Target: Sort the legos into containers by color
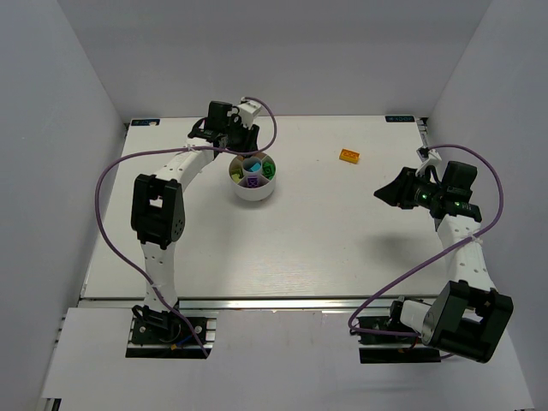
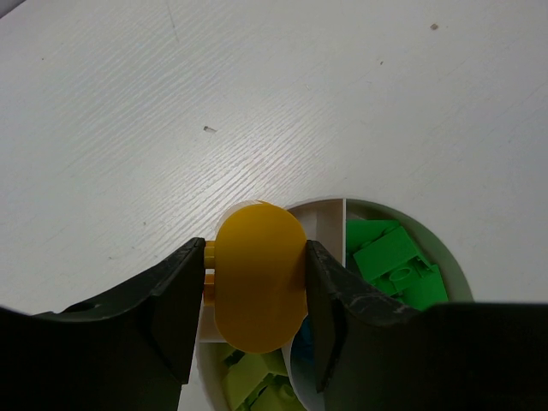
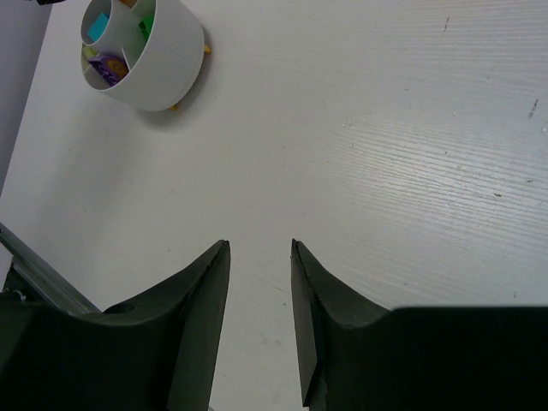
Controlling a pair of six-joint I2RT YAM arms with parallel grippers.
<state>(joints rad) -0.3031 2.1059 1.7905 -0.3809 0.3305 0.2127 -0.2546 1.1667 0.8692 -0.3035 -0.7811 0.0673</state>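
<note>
My left gripper (image 1: 243,142) hangs over the far rim of the round white divided dish (image 1: 253,192) and is shut on an orange-yellow brick (image 2: 259,282), held above a section wall. Below it, the left wrist view shows bright green bricks (image 2: 394,261) in one section and lime bricks (image 2: 253,377) in another. The dish (image 3: 163,68) also shows in the right wrist view with a purple brick (image 3: 111,64) and a cyan brick (image 3: 98,26) inside. Another orange brick (image 1: 348,155) lies on the table to the dish's right. My right gripper (image 1: 385,193) is part open and empty above bare table.
The white table (image 1: 342,240) is walled in white on three sides. Purple cables loop along both arms. Two small yellow bits (image 3: 205,49) show at the foot of the dish in the right wrist view.
</note>
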